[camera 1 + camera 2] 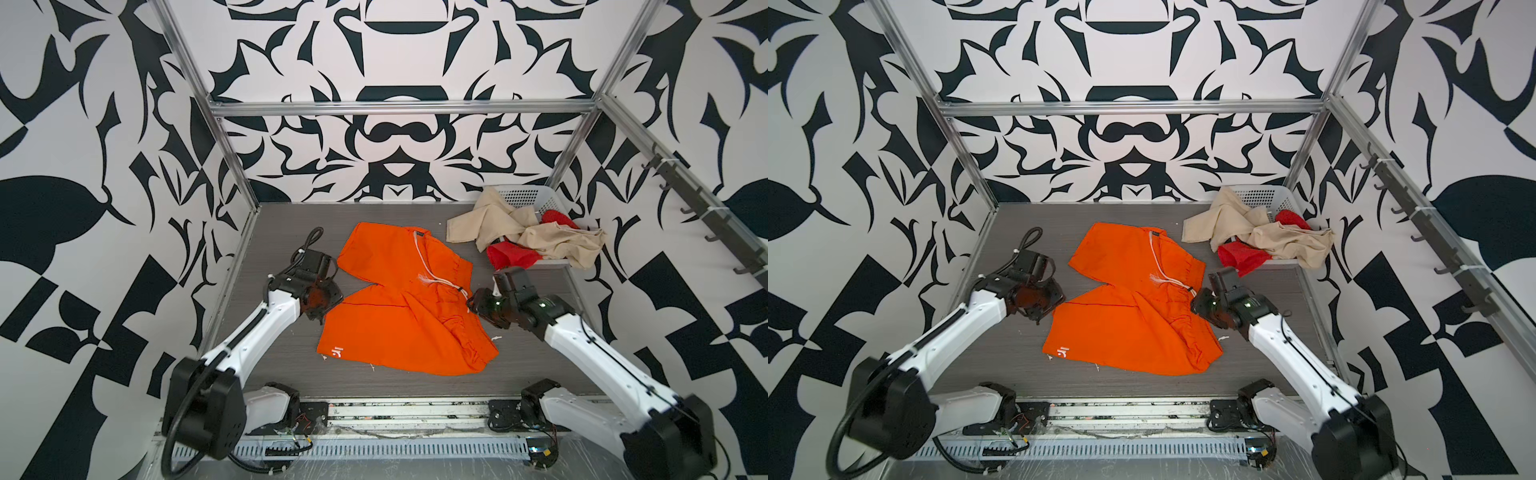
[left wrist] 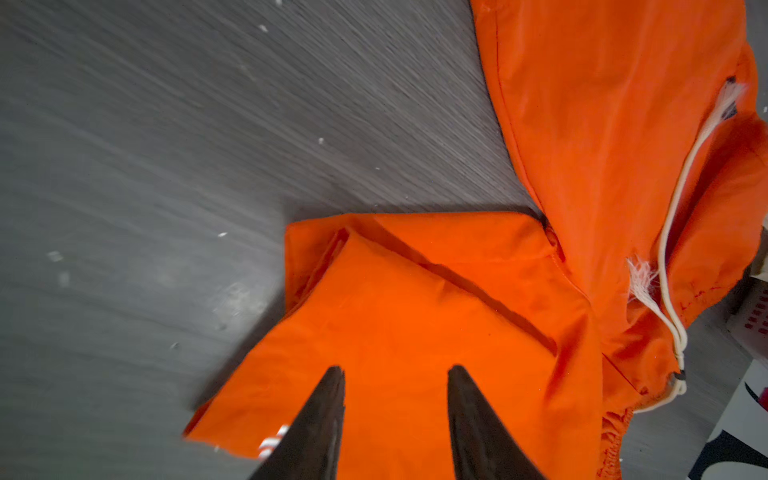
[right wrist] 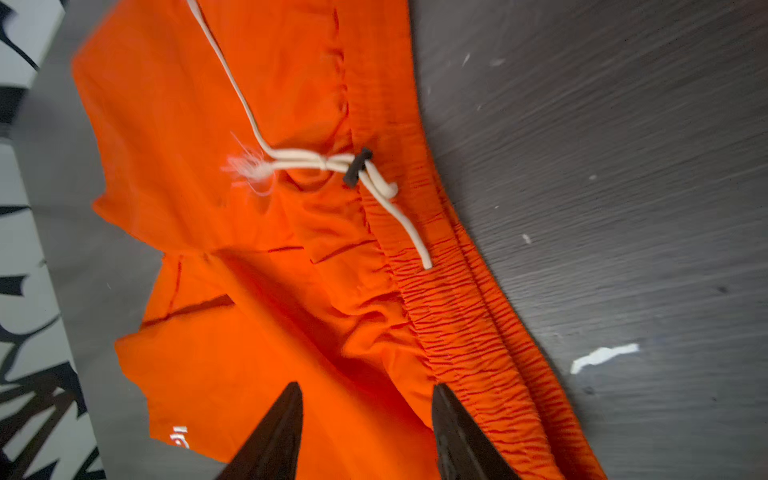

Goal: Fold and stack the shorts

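The orange shorts [image 1: 399, 307] [image 1: 1129, 307] lie spread on the grey table [image 1: 286, 232], legs to the left and elastic waistband to the right. Their white drawstring [image 3: 307, 160] trails across the cloth. A small white logo [image 1: 336, 352] marks the near leg. My left gripper [image 2: 395, 370] hangs open just above the near leg's hem, at the shorts' left edge [image 1: 326, 297]. My right gripper [image 3: 369, 385] is open over the cloth beside the waistband [image 1: 473, 303]. Neither holds anything. The beige shorts [image 1: 498, 224] and red shorts [image 1: 509, 255] lie crumpled at the back right.
A white perforated basket [image 1: 523, 197] stands in the back right corner, with the beige and red cloth spilling from it. Metal frame posts [image 1: 232, 149] edge the table. A rail of hooks [image 1: 706, 216] runs along the right wall. Small white scraps [image 1: 495, 337] dot the surface.
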`<state>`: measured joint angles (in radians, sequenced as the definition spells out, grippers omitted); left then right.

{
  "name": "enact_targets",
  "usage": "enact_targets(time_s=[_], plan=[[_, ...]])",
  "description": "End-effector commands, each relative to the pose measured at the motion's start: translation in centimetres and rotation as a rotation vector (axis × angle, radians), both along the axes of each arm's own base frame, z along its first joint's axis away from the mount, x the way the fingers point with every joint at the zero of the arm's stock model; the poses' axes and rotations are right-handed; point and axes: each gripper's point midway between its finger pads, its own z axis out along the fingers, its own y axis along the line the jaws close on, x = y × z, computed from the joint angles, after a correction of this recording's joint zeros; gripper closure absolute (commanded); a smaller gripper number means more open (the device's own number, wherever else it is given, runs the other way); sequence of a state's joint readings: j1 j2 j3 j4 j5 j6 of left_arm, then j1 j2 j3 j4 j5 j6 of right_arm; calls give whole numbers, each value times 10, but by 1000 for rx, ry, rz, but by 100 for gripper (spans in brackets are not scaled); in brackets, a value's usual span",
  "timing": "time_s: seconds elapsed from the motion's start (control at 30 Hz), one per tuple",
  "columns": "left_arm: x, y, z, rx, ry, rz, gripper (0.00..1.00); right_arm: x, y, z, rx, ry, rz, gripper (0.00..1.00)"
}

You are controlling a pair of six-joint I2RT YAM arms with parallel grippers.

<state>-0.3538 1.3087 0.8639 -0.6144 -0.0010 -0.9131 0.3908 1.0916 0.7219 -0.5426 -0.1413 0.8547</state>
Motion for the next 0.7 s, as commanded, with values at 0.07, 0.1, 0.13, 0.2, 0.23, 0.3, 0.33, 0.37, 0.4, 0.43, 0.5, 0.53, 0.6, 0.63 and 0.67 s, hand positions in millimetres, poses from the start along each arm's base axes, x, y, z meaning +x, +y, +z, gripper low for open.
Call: enact_targets(time_s=[0.07, 0.1, 0.13, 0.2, 0.23, 0.3, 0.33, 0.37, 0.4, 0.43, 0.5, 0.53, 0.6, 0.63, 0.67], plan=[[11, -21, -41, -71, 60, -35, 56, 12, 26, -25, -4, 8, 108, 46], [8, -21, -48, -71, 81, -29, 56, 11, 26, -33, -12, 27, 110, 46], [4, -20, -55, -69, 106, -22, 57, 10, 24, -43, -25, 47, 108, 46], [-3, -16, -60, -60, 129, -15, 58, 5, 16, -59, -71, 97, 89, 46], [-7, -14, -60, -55, 133, -8, 58, -1, 5, -68, -125, 136, 71, 45], [-16, -8, -56, -44, 133, 2, 57, -10, -18, -79, -217, 205, 37, 45], [-21, -5, -52, -48, 130, 12, 56, -12, -26, -81, -247, 222, 32, 45], [-28, -2, -50, -53, 137, 23, 54, -12, -30, -78, -269, 223, 36, 44], [-32, 1, -46, -61, 135, 31, 52, -11, -30, -71, -282, 213, 56, 44], [-37, 5, -42, -63, 130, 46, 49, -3, -24, -58, -283, 168, 91, 43], [-39, 15, -28, -82, 78, 93, 45, 14, -2, -26, -277, 32, 172, 43], [-38, 22, -23, -100, 53, 126, 44, 23, 14, -7, -273, -56, 219, 42], [-35, 34, -19, -149, 19, 183, 44, 33, 50, 21, -254, -192, 330, 41], [-33, 40, -19, -177, 10, 217, 45, 37, 71, 32, -248, -256, 402, 40], [-30, 44, -20, -210, 4, 239, 45, 37, 94, 38, -241, -311, 499, 39]])
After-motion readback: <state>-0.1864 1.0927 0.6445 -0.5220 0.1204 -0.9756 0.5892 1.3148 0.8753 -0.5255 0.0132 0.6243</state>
